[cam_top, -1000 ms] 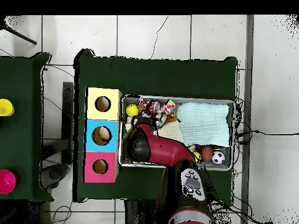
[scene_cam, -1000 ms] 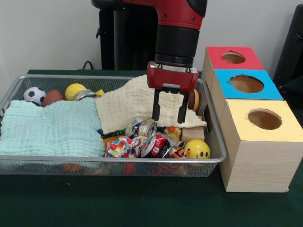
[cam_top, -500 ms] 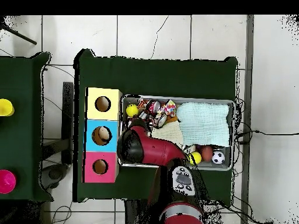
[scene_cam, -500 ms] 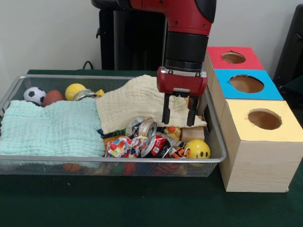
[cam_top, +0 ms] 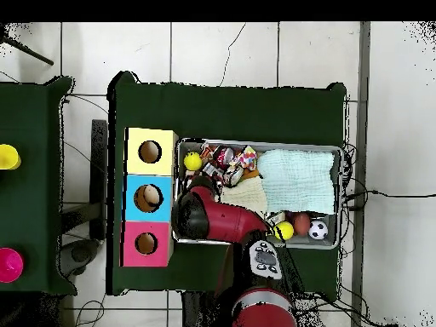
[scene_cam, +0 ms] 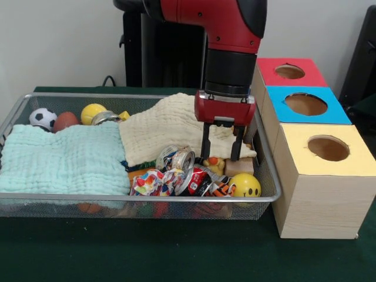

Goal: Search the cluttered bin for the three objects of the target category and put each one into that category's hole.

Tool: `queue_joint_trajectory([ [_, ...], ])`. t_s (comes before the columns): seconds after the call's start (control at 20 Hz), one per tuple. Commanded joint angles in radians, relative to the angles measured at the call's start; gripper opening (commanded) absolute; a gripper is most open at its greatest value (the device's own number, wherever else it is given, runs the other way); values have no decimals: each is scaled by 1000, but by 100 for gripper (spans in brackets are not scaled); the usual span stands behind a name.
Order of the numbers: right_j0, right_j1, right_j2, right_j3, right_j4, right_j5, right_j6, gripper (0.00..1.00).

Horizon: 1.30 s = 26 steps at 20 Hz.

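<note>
1. We log the wire-mesh bin (scene_cam: 267, 176) on the dark green table (scene_cam: 176, 252), with three boxes standing just beside its right end in the front view: a yellow-topped box (scene_cam: 326, 176) nearest the camera, then a blue-topped box (scene_cam: 305, 104), then a red-topped box (scene_cam: 288, 71), each with a round hole in its lid
2. We record the gripper (scene_cam: 221, 159) pointing down with its two fingers apart and nothing between them, tips just above the yellow duck (scene_cam: 214, 164)
3. The duck sits low in the clutter at the bin's right front, only partly showing; the other plush animals we cannot make out
4. Crowding it: a crushed can (scene_cam: 181, 158), a colourful wrapper (scene_cam: 150, 182), a smiley yellow ball (scene_cam: 245, 185) and a wooden block (scene_cam: 239, 166)
5. A cream cloth (scene_cam: 170, 126) lies behind the gripper, and a mint cloth (scene_cam: 59, 158) covers the bin's left part
6. At the far left: a football (scene_cam: 42, 117), a brown ball (scene_cam: 64, 121) and a plain yellow ball (scene_cam: 92, 113)
7. In the overhead view the red arm (cam_top: 221, 217) hides the bin's box-side end
</note>
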Motion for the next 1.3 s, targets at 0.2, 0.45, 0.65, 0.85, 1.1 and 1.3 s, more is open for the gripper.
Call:
queue_joint_trajectory([
  [0.2,-31,50,36,-31,-46,-101,168,100],
  [0.45,-54,48,52,-34,-72,-122,161,100],
  [0.65,-68,50,58,-43,-82,-117,157,100],
  [0.85,-65,56,48,-43,-80,-100,153,100],
  [1.1,-23,56,2,-23,-49,-57,154,100],
  [1.3,-1,42,-14,-16,-22,-20,166,100],
])
